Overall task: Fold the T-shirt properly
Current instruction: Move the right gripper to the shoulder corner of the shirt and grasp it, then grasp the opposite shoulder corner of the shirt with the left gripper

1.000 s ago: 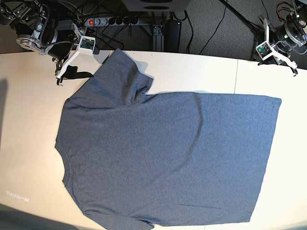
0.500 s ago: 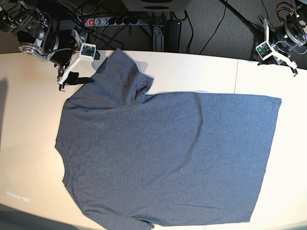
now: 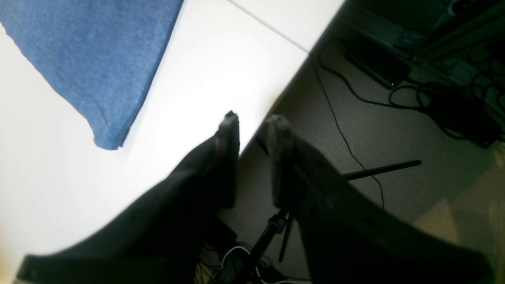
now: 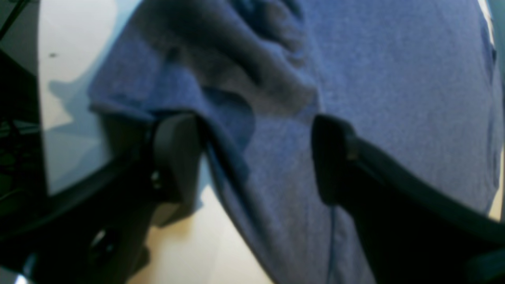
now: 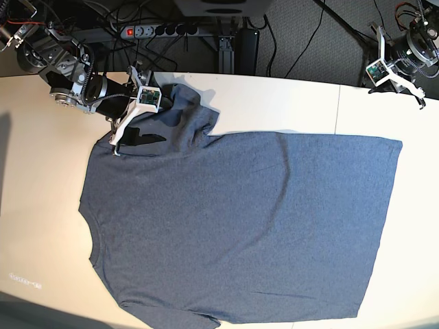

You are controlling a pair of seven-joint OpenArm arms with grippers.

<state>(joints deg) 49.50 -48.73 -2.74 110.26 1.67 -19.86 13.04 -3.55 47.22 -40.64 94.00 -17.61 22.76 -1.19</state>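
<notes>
The T-shirt (image 5: 240,219) lies spread flat on the white table (image 5: 41,171), plain slate-blue side up, neck to the left. My right gripper (image 5: 130,140) is over its far-left sleeve (image 5: 182,113). In the right wrist view this gripper (image 4: 252,157) is open, with its fingers (image 4: 177,157) on either side of a raised ridge of sleeve cloth (image 4: 276,98). My left gripper (image 5: 396,81) hangs at the table's far right edge, away from the shirt. In the left wrist view it (image 3: 252,122) is shut and empty, and the shirt's hem corner (image 3: 98,59) lies to its left.
A power strip (image 5: 158,30) and cables lie on the floor behind the table. A seam (image 5: 339,110) runs across the table top. Bare table lies left of the shirt and along the right edge (image 5: 418,205). The floor with cables (image 3: 394,118) is below the left gripper.
My right gripper has moved right and forward, from beside the sleeve to over it, and the sleeve's far edge is now bunched. The left arm has not moved.
</notes>
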